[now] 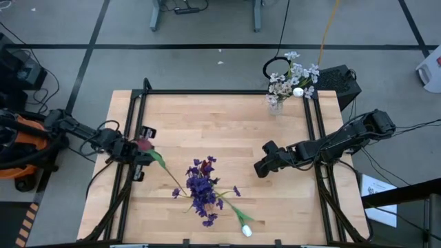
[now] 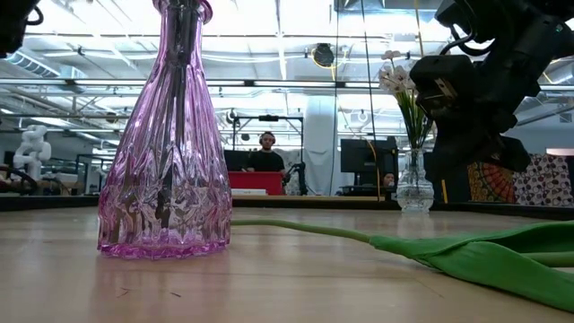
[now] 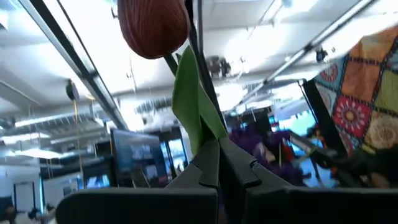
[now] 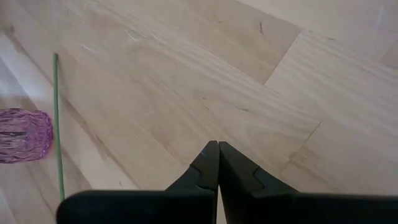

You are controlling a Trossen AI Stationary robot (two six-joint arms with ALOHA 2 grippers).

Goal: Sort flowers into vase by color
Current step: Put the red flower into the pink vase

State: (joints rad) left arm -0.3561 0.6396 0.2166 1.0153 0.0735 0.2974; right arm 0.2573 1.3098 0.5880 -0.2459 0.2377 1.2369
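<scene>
While the dark red tulip (image 1: 144, 144) sits pinched in the left claw (image 1: 136, 151) at the left edge of the worktop (image 1: 227, 131), its bud up by the claw and its green stem trailing right toward the centre, the other flowers are near the front edge: purple blossoms (image 1: 202, 189) in a pink glass vase and, right of it, a white tulip bud (image 1: 246, 231). White sprays already stand in a small clear vase (image 1: 275, 105) at the far right corner. The pink glass vase (image 2: 166, 144) shows in the low view; the blossoms hide it from above.

The left claw is fully closed on the tulip stem just below the bud. The right claw (image 1: 262, 167), also closed and holding nothing, hovers over bare wood right of centre.

The likely trouble: held so close to the bud, the long stem hangs free and may swing, missing a narrow vase neck or dragging through the purple blossoms and knocking their vase.
</scene>
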